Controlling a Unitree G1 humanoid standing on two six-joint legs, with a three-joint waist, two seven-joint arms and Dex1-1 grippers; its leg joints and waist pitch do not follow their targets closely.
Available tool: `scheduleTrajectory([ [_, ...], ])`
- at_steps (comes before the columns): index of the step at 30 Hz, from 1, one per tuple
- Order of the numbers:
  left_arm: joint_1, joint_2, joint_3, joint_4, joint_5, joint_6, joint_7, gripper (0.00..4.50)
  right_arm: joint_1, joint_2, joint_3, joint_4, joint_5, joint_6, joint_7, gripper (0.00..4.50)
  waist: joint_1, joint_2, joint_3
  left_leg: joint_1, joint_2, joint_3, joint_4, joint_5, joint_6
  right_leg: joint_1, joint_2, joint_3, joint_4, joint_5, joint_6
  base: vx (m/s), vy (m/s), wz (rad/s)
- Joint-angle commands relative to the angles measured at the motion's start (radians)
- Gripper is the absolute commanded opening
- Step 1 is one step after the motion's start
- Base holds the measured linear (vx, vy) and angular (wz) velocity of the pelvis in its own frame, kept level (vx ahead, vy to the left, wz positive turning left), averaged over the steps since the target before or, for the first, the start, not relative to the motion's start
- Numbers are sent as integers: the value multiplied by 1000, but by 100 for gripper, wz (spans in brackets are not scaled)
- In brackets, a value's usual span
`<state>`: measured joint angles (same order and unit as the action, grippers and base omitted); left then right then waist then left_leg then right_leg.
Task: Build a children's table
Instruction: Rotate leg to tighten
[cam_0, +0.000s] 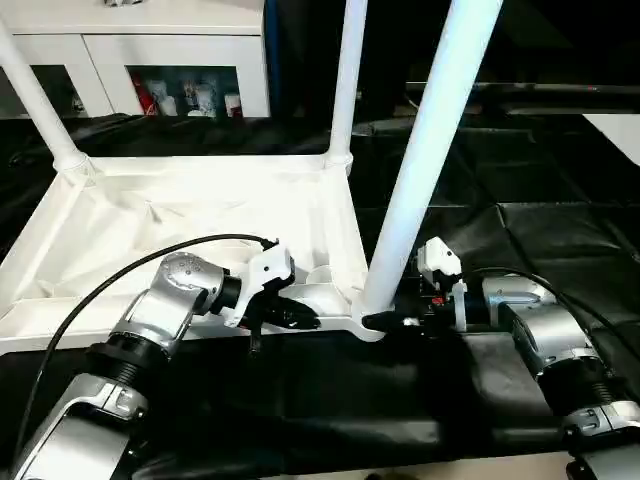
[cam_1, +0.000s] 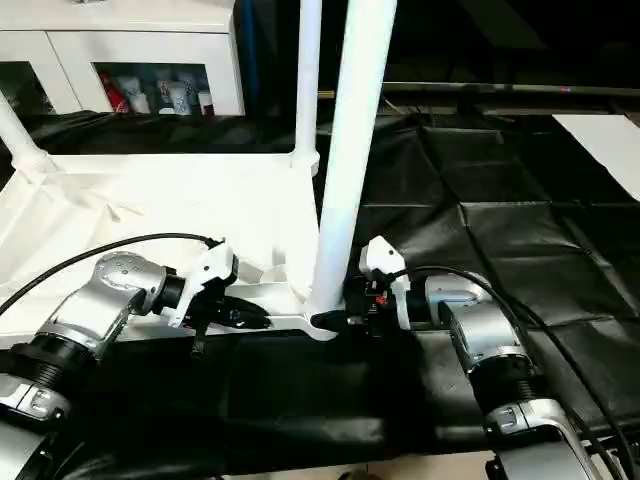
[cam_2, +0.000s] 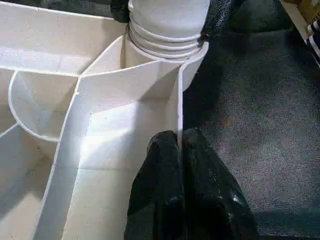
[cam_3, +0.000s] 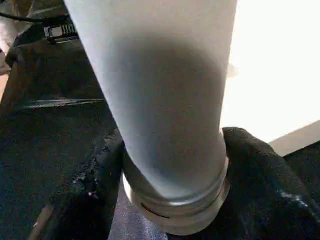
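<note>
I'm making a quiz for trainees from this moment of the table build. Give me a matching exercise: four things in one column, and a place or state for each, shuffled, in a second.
Things:
1. left tool
2. right tool
3. near leg
4. cabinet

Places or states:
A. stands in the near right corner socket, leaning a little
B. shut on the table top's rim
C. white, with glass doors, behind the table top
D. fingers on both sides of the leg's base

Pairs: 1-B, 2-D, 3-A, 4-C
</note>
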<state>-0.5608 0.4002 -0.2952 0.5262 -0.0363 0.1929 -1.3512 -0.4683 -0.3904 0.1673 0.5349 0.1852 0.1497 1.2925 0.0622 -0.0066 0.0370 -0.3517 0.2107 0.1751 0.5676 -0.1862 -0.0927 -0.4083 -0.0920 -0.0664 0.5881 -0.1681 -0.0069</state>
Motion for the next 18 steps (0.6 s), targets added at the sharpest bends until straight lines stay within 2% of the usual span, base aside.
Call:
scheduleTrajectory([
  [1,-14,-19,-14,0,-12,2,-16,0,20,14,4,-27,11,15,-4,272,4,4,-57,1,18,9,-59,-196,65,59,-37,33,-52,-125,-271,0,0,0],
  [2,-16,-40,-11,15,4,-4,35,0,43,37,0,-31,8,21,-44,272,4,0,-57,0,18,9,-59,-194,65,60,-37,33,-52,-132,-269,0,0,0],
  [5,-23,-66,-4,36,25,-6,114,0,59,63,-8,-26,0,20,-104,270,2,2,-53,1,18,7,-62,-217,56,56,-39,34,-58,-177,-255,0,0,0],
  [6,-23,-67,-3,37,26,-6,117,0,59,64,-9,-26,0,20,-107,270,0,0,-48,1,16,6,-66,-255,45,54,-39,33,-66,-254,-234,0,0,0],
  [7,-29,-82,2,49,31,-8,156,0,60,79,-15,-14,-10,9,-153,269,0,0,-48,4,15,6,-66,-274,40,53,-40,33,-70,-296,-223,0,0,0],
  [8,-36,-98,8,62,38,-8,198,0,55,101,-27,11,-22,11,-222,269,-2,-8,-44,6,13,4,-67,-300,30,45,-44,36,-81,-394,-188,0,0,0],
  [9,-38,-103,9,66,41,-9,212,0,53,108,-30,19,-25,10,-243,269,-2,-8,-44,6,13,4,-67,-300,30,45,-44,36,-81,-394,-188,0,0,0],
  [10,-51,-134,18,90,56,-9,290,0,42,148,-48,66,-47,5,-362,269,-2,-12,-45,8,14,0,-68,-304,18,42,-47,36,-83,-445,-166,0,0,0],
  [11,-58,-149,21,101,63,-9,327,0,36,168,-58,88,-57,5,-421,269,-6,-10,-42,9,13,-1,-69,-314,10,37,-46,35,-89,-472,-153,0,0,0],
  [12,-67,-173,24,115,76,-9,380,0,26,200,-73,121,-72,8,-518,269,-11,-16,-41,4,10,-4,-71,-325,2,40,-46,31,-91,-516,-130,0,0,0],
  [13,-81,-217,27,139,95,-1,465,0,4,259,-103,175,-88,23,-685,269,-14,-17,-40,6,8,-7,-71,-337,-4,37,-46,28,-98,-561,-106,0,0,0],
  [14,-83,-225,27,142,98,0,478,0,-1,269,-108,185,-91,22,-711,268,-18,-19,-41,9,8,-7,-71,-343,-8,33,-46,28,-100,-574,-100,0,0,0],
  [16,-93,-289,20,157,116,9,563,0,-42,352,-136,243,-96,11,-882,268,-26,-13,-38,10,6,-12,-72,-374,-13,30,-47,23,-108,-616,-80,0,0,0],
  [17,-93,-289,20,157,116,9,563,0,-42,352,-136,243,-96,11,-882,268,-33,-14,-40,9,6,-14,-73,-385,-14,30,-47,20,-111,-617,-73,0,0,0],
  [18,-93,-305,16,157,119,12,575,0,-53,372,-143,255,-93,8,-914,268,-33,-14,-43,6,5,-15,-75,-381,-6,36,-46,18,-112,-596,-71,0,0,0],
])
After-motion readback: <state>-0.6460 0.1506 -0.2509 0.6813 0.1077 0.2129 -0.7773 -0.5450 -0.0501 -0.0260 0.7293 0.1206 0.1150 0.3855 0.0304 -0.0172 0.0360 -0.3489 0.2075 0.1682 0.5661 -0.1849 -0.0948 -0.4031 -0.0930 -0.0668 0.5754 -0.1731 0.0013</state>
